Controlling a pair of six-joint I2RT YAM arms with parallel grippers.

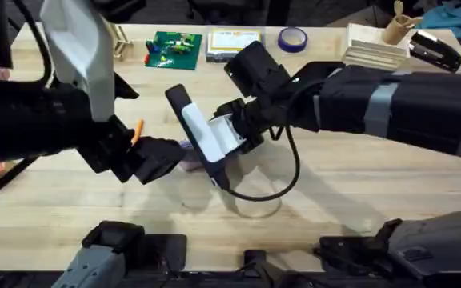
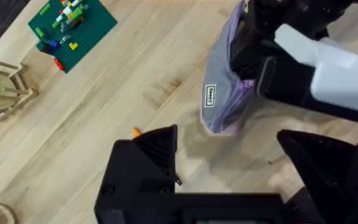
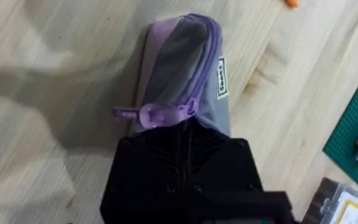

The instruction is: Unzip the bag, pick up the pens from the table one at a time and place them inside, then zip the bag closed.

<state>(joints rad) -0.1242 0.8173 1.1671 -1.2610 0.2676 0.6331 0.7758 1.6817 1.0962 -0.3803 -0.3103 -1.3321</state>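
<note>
The lavender bag (image 3: 179, 62) lies on the table (image 1: 334, 192), mostly hidden under the two grippers in the overhead view, where a purple bit of the bag (image 1: 189, 157) shows. My right gripper (image 3: 182, 127) is shut on the bag at its zipper end, with the lavender zipper pull (image 3: 157, 116) right at its tip. From the left wrist, the right gripper (image 2: 272, 62) covers the bag's (image 2: 222, 93) far part. My left gripper (image 2: 229, 142) hangs open just short of the bag's near end, touching nothing. One of the pens, orange (image 1: 138, 128), lies left of the bag; its tip (image 2: 135, 131) peeks past a finger.
Along the far edge stand a green brick baseplate (image 1: 174, 48), a clear box (image 1: 232, 42), a blue tape roll (image 1: 292, 38), stacked wooden pieces (image 1: 374, 52) and a black stapler (image 1: 434, 48). A small wooden rack (image 2: 2, 87) sits left of the baseplate (image 2: 73, 28).
</note>
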